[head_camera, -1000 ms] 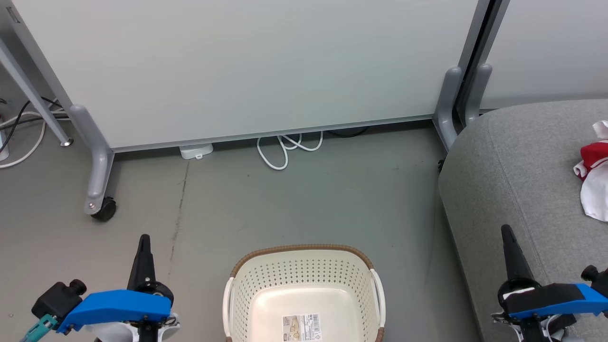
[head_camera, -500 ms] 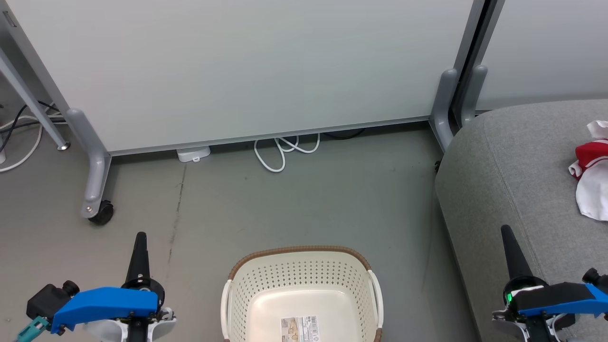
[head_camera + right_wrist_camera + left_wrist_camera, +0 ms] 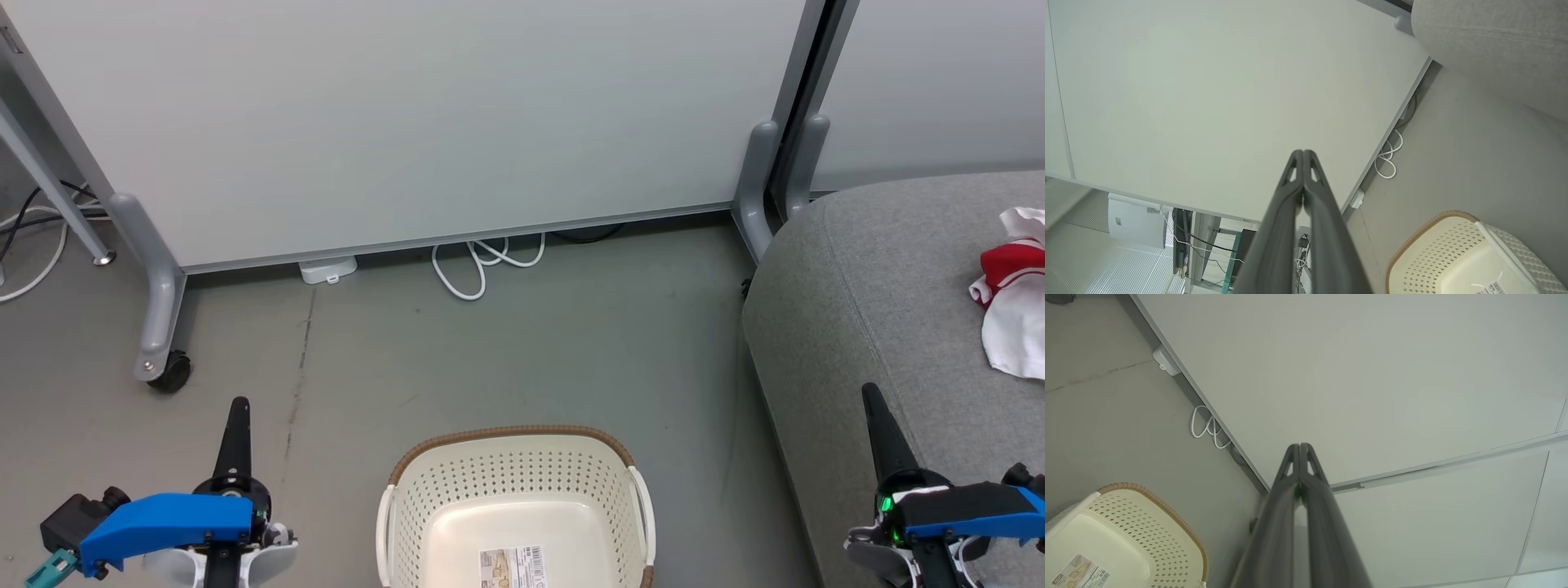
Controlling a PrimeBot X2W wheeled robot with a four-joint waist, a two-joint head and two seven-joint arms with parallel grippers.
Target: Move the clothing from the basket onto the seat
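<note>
The cream perforated basket (image 3: 510, 498) with a brown rim stands on the floor at the bottom centre, holding nothing but a barcode label; it also appears as basket (image 3: 1126, 535) and basket (image 3: 1470, 253). Red and white clothing (image 3: 1011, 287) lies on the grey seat (image 3: 873, 302) at the right edge. My left gripper (image 3: 237, 406) is shut and empty, left of the basket. Shut and empty as well, my right gripper (image 3: 869, 394) hangs over the seat's front part. In the wrist views both finger pairs, gripper (image 3: 1299, 447) and gripper (image 3: 1303, 153), are pressed together.
A white partition panel (image 3: 424, 122) on grey wheeled feet (image 3: 159, 327) spans the back, with a second panel (image 3: 931, 82) at right. A white cable loop (image 3: 478, 265) and a small white box (image 3: 328, 269) lie under it. More cables (image 3: 33, 237) trail at far left.
The whole head view has shifted slightly, so the camera moved. Both grippers stay shut and keep their places low in the picture; the basket and clothing lie as before.
</note>
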